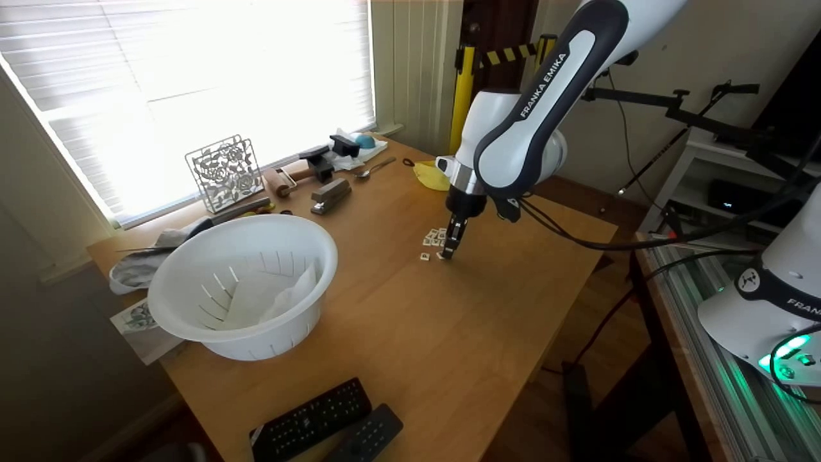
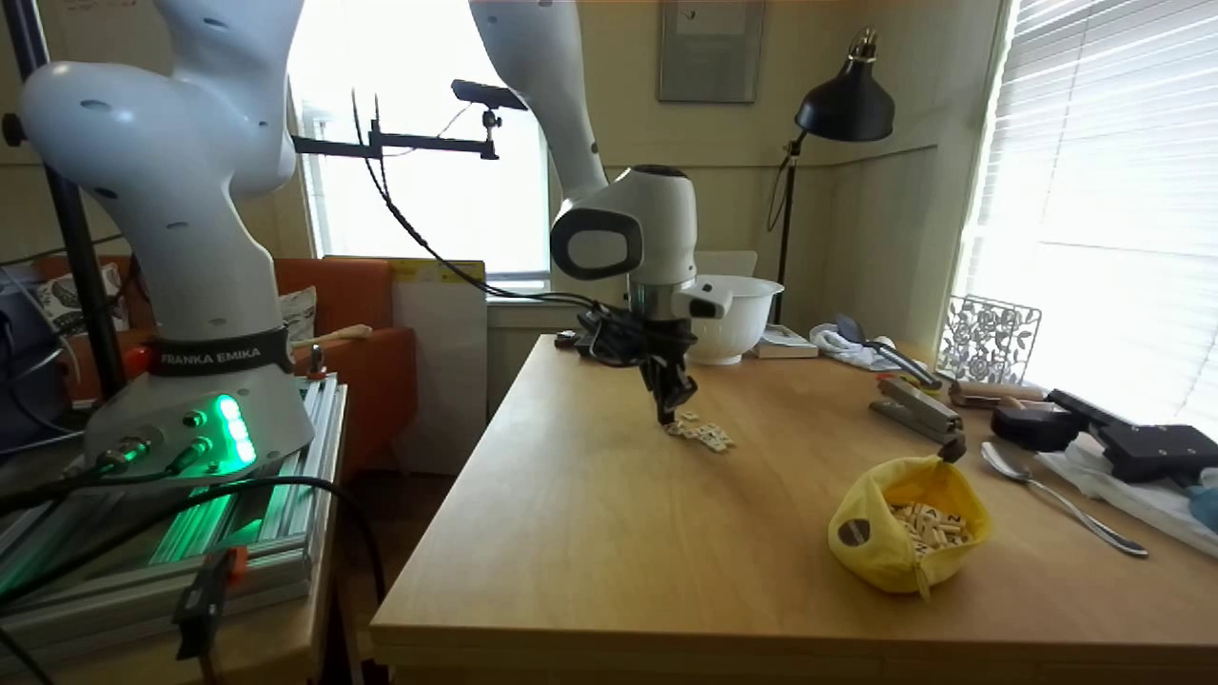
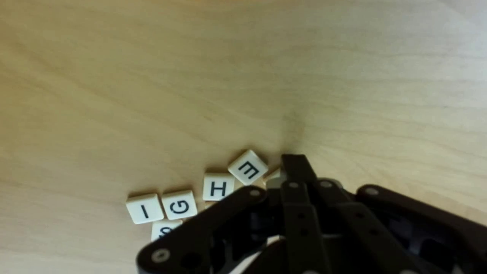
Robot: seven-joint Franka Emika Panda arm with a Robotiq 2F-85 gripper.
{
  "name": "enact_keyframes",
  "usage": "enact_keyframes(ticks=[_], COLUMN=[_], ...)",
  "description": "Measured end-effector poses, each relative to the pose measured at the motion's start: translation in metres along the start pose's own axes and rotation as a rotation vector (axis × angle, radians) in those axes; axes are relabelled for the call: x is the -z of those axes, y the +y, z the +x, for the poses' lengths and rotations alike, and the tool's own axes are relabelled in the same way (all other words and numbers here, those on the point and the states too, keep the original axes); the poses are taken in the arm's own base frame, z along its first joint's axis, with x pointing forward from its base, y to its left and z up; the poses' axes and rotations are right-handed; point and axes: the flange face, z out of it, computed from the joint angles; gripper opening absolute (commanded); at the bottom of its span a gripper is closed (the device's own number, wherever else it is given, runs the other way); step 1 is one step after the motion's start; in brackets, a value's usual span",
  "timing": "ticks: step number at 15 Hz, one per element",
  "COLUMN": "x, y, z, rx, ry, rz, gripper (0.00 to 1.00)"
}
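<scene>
While a rose-patterned metal holder (image 1: 226, 172) is standing close to the window (image 1: 211, 70), we are finding a white slotted basin (image 1: 192, 256) sitting near it on the tabletop (image 1: 417, 346). Toward the near edge, a larger remote (image 1: 314, 417) and a smaller remote (image 1: 369, 436) are lying side by side, buttons up. We are noting a stapler (image 1: 331, 195) resting beyond the basin, and a spoon (image 1: 375, 168) lying to its right. Next across, we are recording a small group of letter tiles (image 1: 436, 242) lying out on the tabletop, with a yellow pouch (image 1: 431, 177) sitting well behind them; in an exterior view we are seeing further tiles (image 2: 928, 526) showing in the pouch's open mouth.

In the wrist view, we are reading an I tile (image 3: 145, 209), a partly covered tile (image 3: 163, 230), a G tile (image 3: 179, 205), an H tile (image 3: 218, 186) and an E tile (image 3: 248, 167), the last lying askew just beside the H. At the group's right edge, the gripper (image 1: 448, 253) is pointing down, its fingers closed together, partly hiding another tile (image 3: 274, 179). We are not managing to tell whether its tips are touching that tile. Farther right, the robot base (image 1: 731, 314) is glowing green.
</scene>
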Motion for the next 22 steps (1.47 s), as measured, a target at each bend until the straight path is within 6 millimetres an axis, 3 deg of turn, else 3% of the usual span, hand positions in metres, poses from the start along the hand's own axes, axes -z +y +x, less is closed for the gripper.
enact_keyframes(ticks=[22], x=[0.000], y=[0.019], z=[0.019], rx=[0.383], ry=[-0.066], rz=[0.009], gripper=[0.00])
